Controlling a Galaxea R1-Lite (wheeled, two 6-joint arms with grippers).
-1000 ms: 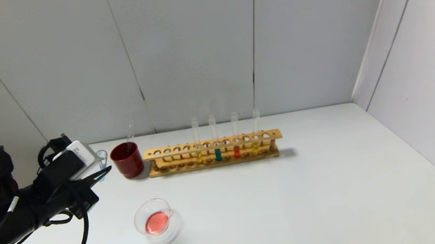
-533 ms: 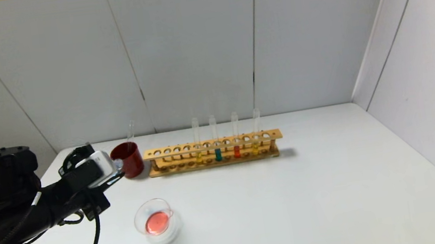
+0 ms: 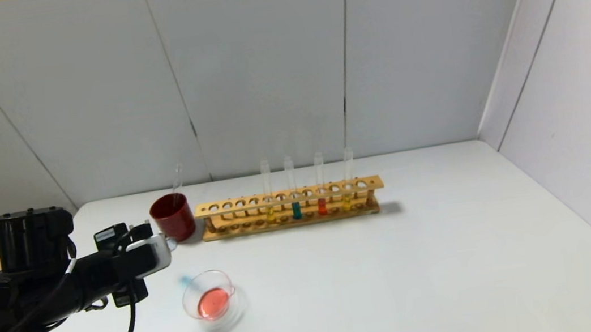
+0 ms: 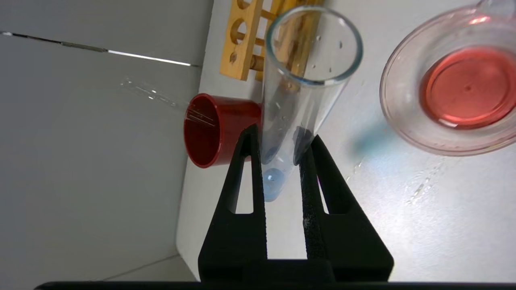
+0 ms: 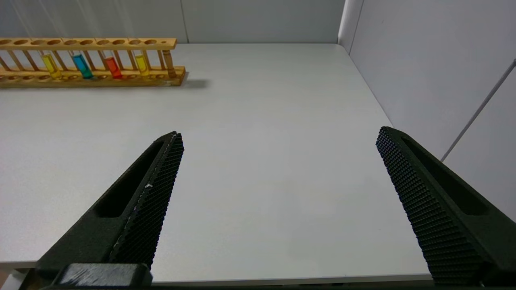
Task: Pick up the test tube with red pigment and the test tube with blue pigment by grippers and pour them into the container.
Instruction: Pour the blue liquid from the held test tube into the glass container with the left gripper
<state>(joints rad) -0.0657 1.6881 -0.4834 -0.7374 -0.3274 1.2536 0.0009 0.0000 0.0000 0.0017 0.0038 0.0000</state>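
Black jaws of the left gripper (image 4: 278, 147) are clamped on the test tube with blue pigment (image 4: 298, 92), near its rounded bottom, where a little blue liquid sits; its open mouth points toward the container (image 4: 451, 88). No writing can be read. The left arm reaches low over the bench (image 3: 400, 266), roughly level, just beside the container, which holds pink-red liquid. A dark red cup (image 3: 172, 217) stands beyond, next to the wooden rack (image 3: 289, 208). The right gripper (image 5: 278, 169) hangs over bare bench, jaws wide apart.

Five tubes (image 3: 293, 189), one cup (image 3: 172, 217), one dish (image 3: 210, 300)
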